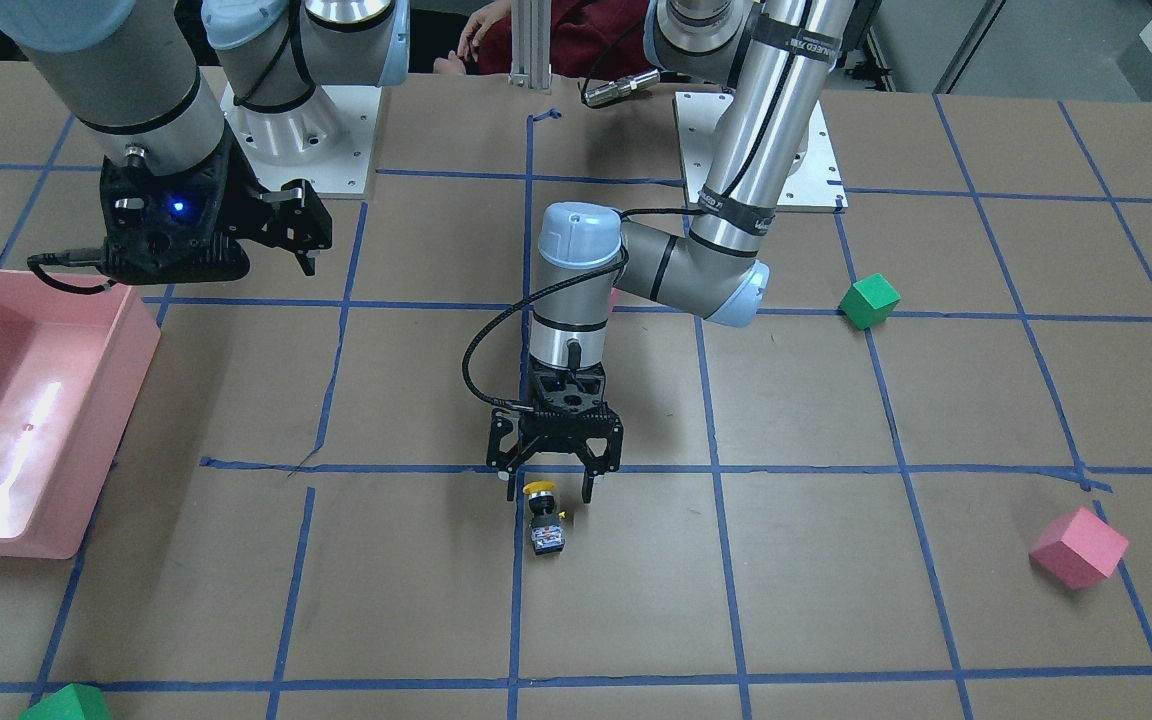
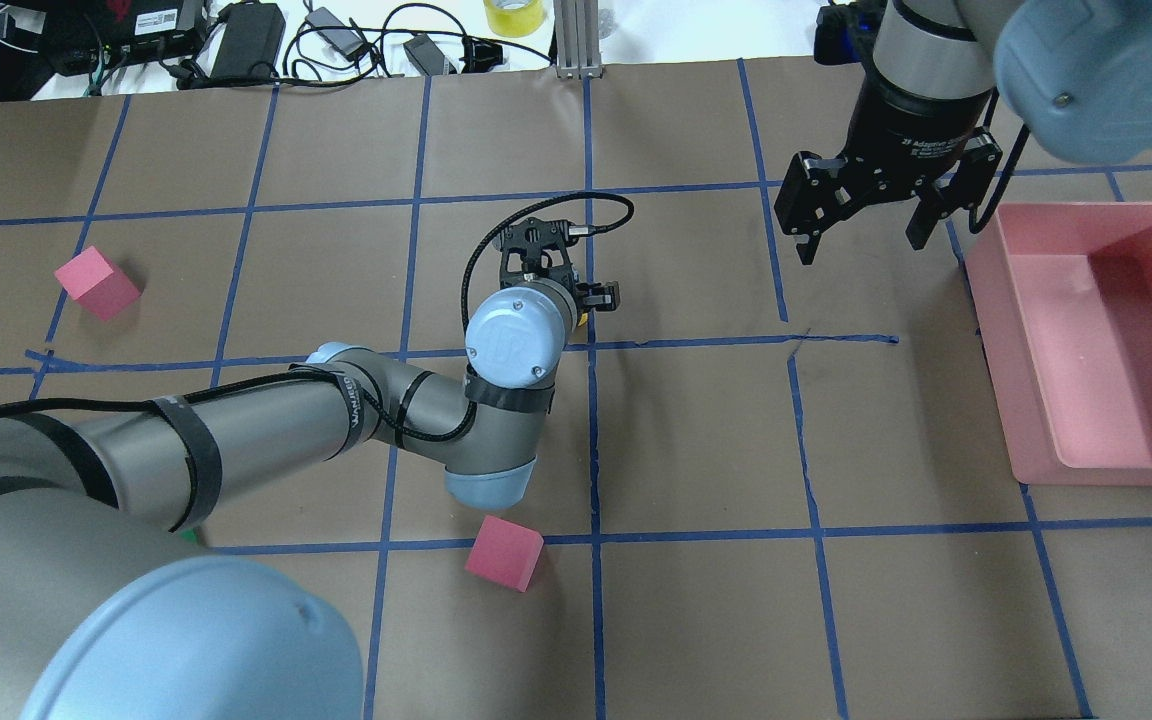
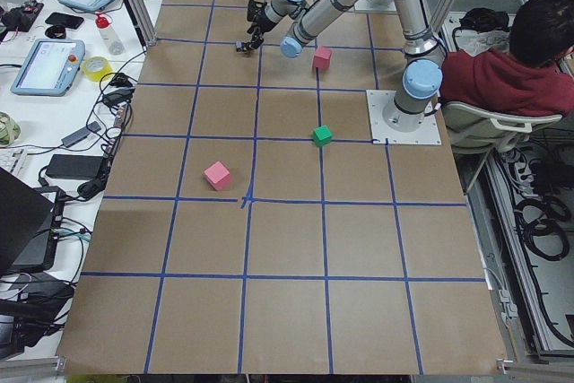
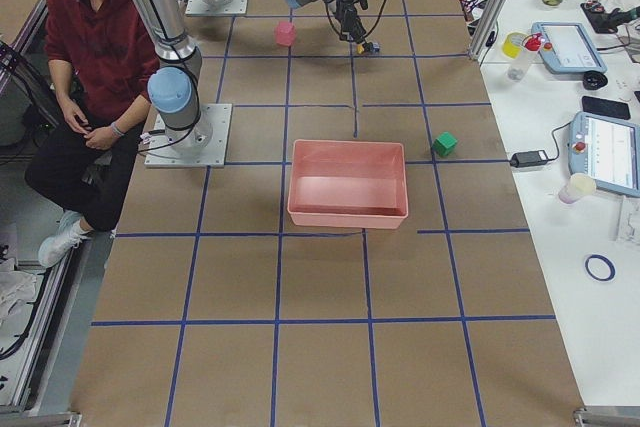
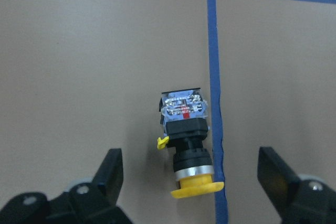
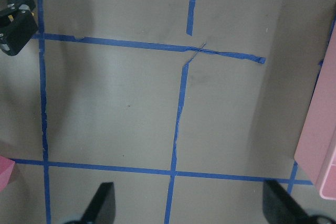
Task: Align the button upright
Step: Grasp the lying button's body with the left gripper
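The button [image 1: 543, 517] lies on its side on the brown table, next to a blue tape line, its yellow cap toward the robot and its grey terminal base away from it. In the left wrist view the button [image 5: 186, 140] lies between the fingers, cap nearest the camera. My left gripper [image 1: 546, 490] points down at a slant over the cap end, open, its fingertips [image 5: 111, 170] apart from the button on both sides. In the overhead view the left wrist hides most of the button. My right gripper [image 2: 863, 235] hangs open and empty above the table, beside the pink bin.
A pink bin [image 2: 994, 330] stands on the robot's right side of the table. Pink cubes [image 2: 96, 283] [image 2: 504, 552] and green cubes [image 1: 869, 300] [image 1: 66, 703] lie scattered around. A person in red sits behind the robot's base.
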